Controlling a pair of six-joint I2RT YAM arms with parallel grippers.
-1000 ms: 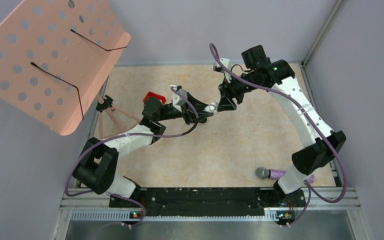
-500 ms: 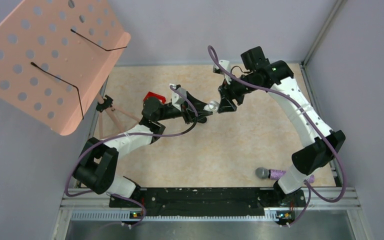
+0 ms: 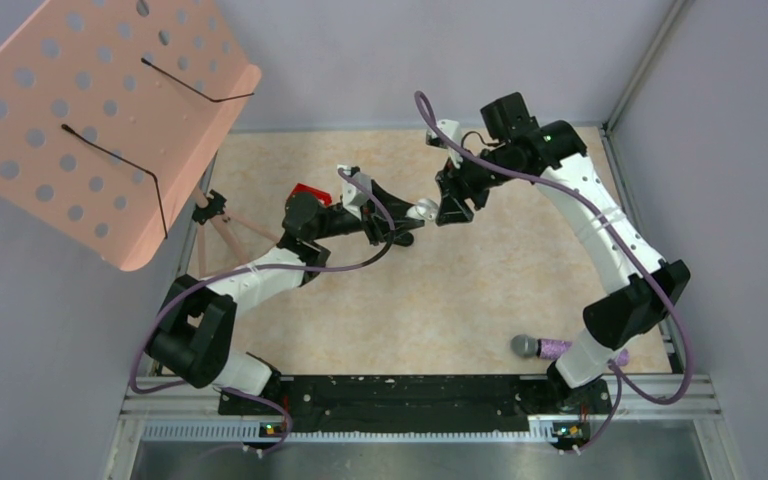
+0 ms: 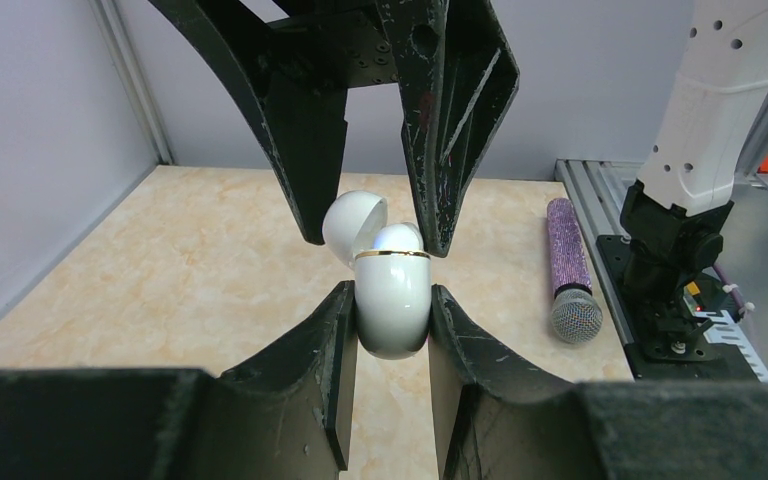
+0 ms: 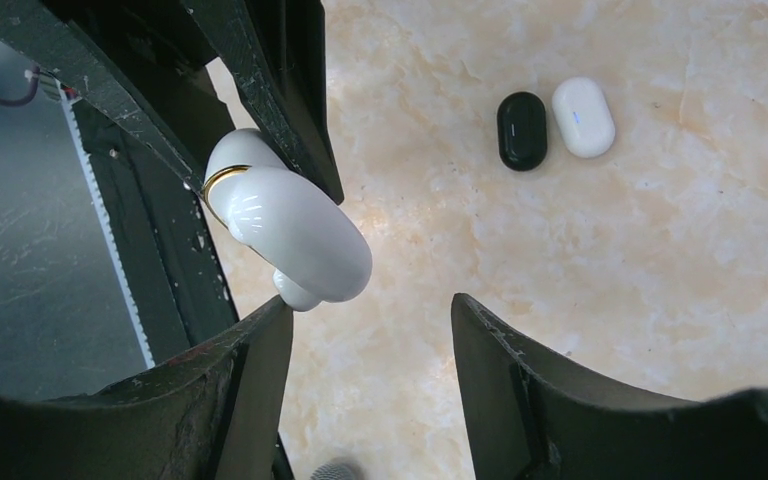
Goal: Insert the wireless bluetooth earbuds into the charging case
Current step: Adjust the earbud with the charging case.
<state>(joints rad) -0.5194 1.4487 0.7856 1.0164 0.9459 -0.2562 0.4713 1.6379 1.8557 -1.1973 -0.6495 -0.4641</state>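
Observation:
A glossy white charging case [image 4: 392, 305] with a gold rim is held above the table, my left gripper [image 4: 392, 300] shut on its body. Its lid [image 4: 353, 222] is tipped open. A white rounded earbud [image 4: 400, 240] shows just above the rim. My right gripper [image 5: 370, 320] is open, and its fingers [image 4: 450, 120] reach in on either side of the open top. A small white knob [image 5: 298, 290] touches one right fingertip. From above, the case [image 3: 424, 209] sits between both grippers at mid-table.
A black pebble-shaped case [image 5: 522, 130] and a white one [image 5: 583, 117] lie side by side on the beige table. A purple glitter microphone [image 3: 540, 347] lies by the right arm's base. A pink perforated music stand [image 3: 100, 110] stands at the far left, and a red object [image 3: 310, 192] sits behind the left arm.
The right gripper has barely moved at the case's open top. The left gripper still holds the case in nearly the same spot.

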